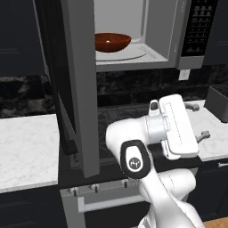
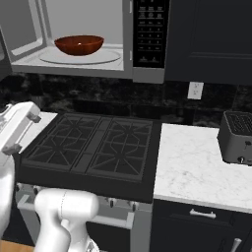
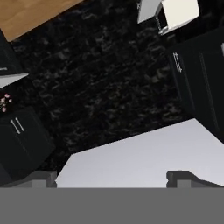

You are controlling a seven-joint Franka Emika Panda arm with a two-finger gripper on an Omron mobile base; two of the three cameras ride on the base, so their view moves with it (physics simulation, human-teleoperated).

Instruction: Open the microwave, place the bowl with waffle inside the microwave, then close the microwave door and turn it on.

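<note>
The bowl sits inside the microwave, on the pale turntable near the top centre of the left base view and at upper left of the right base view, so you may judge the opening and placing steps done. The microwave door stands swung wide, seen edge-on as a grey slab running down the left-centre of the left base view; closing it and pressing the button panel remain. Your pincer is at the right of the left base view, in the air in front of the stove, jaws spread wide and grasping nothing. In the hand view two dark fingertips rise at the bottom edge, well apart, before a white surface and dark speckled wall. The waffle cannot be made out inside the bowl from either base view. The door's handle is partly hidden, and the microwave's top is cut off by the frame.
</note>
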